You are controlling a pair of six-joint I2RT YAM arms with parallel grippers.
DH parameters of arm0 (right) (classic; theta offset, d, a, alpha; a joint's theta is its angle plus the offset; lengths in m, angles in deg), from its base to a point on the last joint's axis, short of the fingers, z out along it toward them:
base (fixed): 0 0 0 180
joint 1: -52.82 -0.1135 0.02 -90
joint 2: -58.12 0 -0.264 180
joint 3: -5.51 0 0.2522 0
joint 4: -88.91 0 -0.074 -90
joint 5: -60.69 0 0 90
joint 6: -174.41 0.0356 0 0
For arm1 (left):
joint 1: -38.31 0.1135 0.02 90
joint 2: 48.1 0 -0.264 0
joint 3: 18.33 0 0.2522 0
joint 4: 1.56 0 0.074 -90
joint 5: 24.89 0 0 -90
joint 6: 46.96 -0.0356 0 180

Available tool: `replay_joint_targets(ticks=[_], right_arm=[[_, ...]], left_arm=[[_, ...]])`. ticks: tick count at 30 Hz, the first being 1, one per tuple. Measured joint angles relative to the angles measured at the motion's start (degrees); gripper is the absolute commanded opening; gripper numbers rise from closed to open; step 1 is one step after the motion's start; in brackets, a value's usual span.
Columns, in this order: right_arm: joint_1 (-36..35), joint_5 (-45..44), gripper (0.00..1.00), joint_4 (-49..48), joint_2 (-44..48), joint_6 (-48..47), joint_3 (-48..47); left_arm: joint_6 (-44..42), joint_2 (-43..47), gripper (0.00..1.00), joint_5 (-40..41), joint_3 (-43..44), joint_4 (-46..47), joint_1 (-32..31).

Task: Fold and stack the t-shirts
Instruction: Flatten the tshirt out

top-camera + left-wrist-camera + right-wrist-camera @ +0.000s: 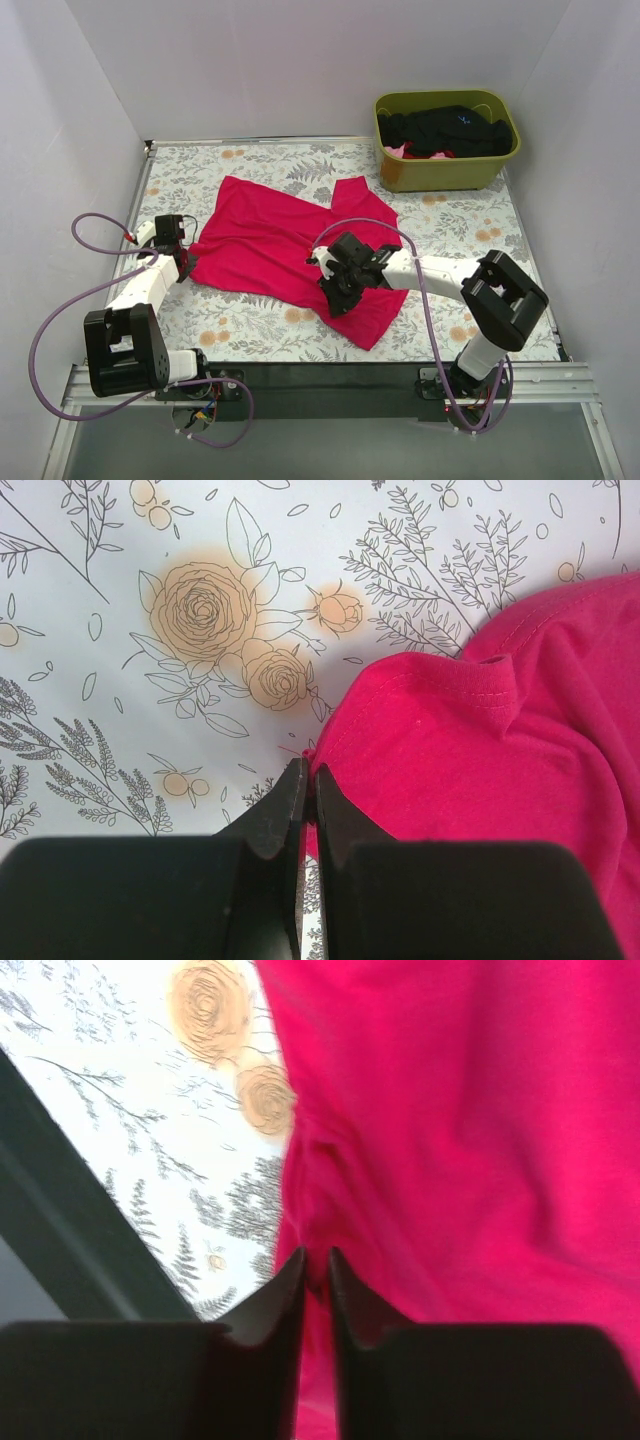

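A crimson-red t-shirt [275, 245] lies spread and rumpled on the floral table cover. My left gripper [186, 262] is shut on its left edge; the left wrist view shows the jaws closed on the hemmed cloth [420, 720], gripper point [309, 780]. My right gripper [335, 300] is over the shirt's near right part, still closing on the red cloth [470, 1130], gripper point [317, 1265]. Black t-shirts [445, 128] lie in the green basket.
An olive-green basket [395, 170] stands at the back right, holding black cloth and a bit of pink. White walls enclose the table on three sides. A dark table edge [70, 1230] runs close to my right gripper.
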Motion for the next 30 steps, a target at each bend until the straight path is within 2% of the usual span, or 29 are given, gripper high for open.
replay_joint_targets(ticks=[4,8,14,15,18,20,24,29,30], right_arm=[[-2.93,-0.81,0.06,1.97,-0.59,0.31,-2.43],[-8.5,-2.89,0.09,5.01,-1.16,2.73,-7.26],[-17.55,-4.13,0.26,6.78,-7.02,9.42,-13.49],[-18.71,-3.82,0.34,7.17,-8.35,10.16,-13.94],[-21.75,-2.8,0.44,8.98,-11.1,11.47,-15.1],[-23.08,-2.47,0.45,10.54,-11.39,11.98,-15.43],[-23.23,-4.87,0.44,12.15,-7.69,13.14,-13.97],[-19.76,-10.56,0.45,13.03,6.1,14.27,-4.28],[-18.49,-11.74,0.49,13.35,8.94,14.21,-2.21]], left_arm=[[0.0,0.0,0.04,-0.17,0.0,0.02,0.0],[0.0,0.0,0.04,-0.31,0.0,0.0,0.0],[0.0,0.0,0.04,-0.39,0.0,0.02,0.0],[0.0,0.0,0.04,-0.37,0.0,0.02,0.0],[0.0,0.0,0.04,-0.39,0.0,0.02,0.0],[0.0,0.0,0.04,-0.42,0.0,0.02,0.0],[0.0,0.02,0.04,-0.44,0.0,0.02,0.0],[-0.02,0.02,0.04,-0.59,0.0,0.02,0.0],[0.0,0.02,0.04,-0.59,0.0,0.02,0.0]])
